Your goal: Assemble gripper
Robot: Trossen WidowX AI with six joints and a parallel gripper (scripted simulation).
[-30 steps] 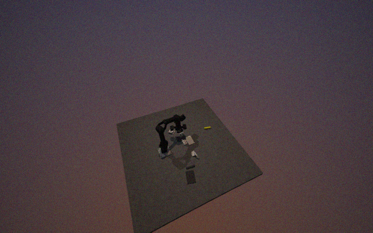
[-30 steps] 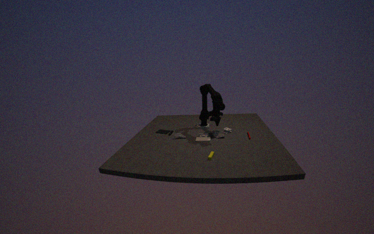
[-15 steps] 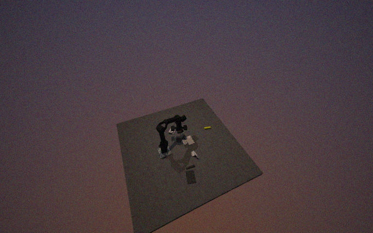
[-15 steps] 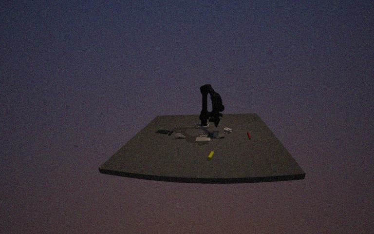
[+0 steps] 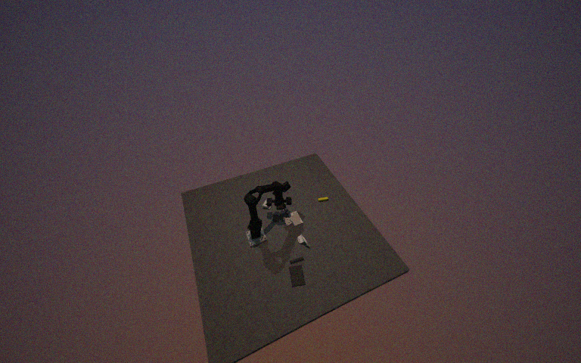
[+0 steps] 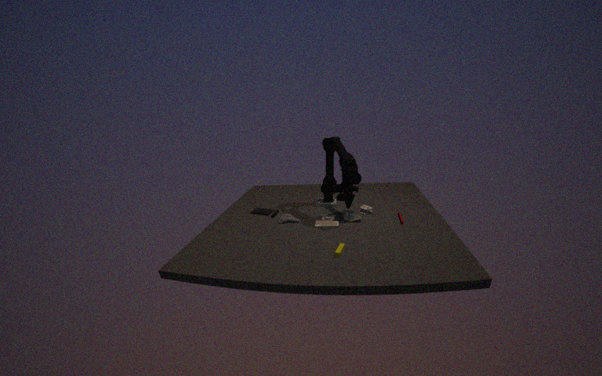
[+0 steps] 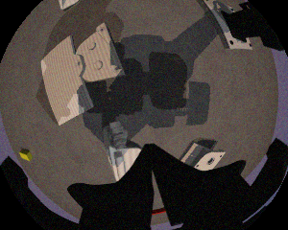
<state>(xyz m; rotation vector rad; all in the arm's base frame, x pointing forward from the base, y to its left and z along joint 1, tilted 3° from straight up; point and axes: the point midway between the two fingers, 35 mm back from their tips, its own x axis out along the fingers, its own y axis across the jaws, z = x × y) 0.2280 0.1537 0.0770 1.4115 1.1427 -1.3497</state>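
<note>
My gripper (image 5: 280,208) (image 6: 349,206) (image 7: 149,148) is shut, with nothing seen between its fingers, above the table. One white jaw (image 6: 352,217) (image 7: 127,162) lies just below the fingertips, partly hidden by them in the wrist view. The other white jaw (image 5: 302,240) (image 6: 288,218) (image 7: 68,3) lies farther off. A pale piece with two round knobs (image 7: 102,69), seemingly the gripper base, touches a ribbed pale block (image 5: 296,218) (image 6: 327,224) (image 7: 62,79); I cannot tell if they are one part. A boxy white piece (image 5: 266,204) (image 6: 366,209) (image 7: 210,161), seemingly the housing plate, lies beside the gripper.
A yellow block (image 5: 323,199) (image 6: 339,249) (image 7: 25,154) lies toward one edge of the table (image 5: 347,269). A red bar (image 6: 400,217) (image 7: 158,211) lies beyond the boxy piece. A dark plate (image 5: 297,275) (image 6: 262,211) and a dark bar (image 5: 296,260) (image 6: 274,214) lie past the far jaw.
</note>
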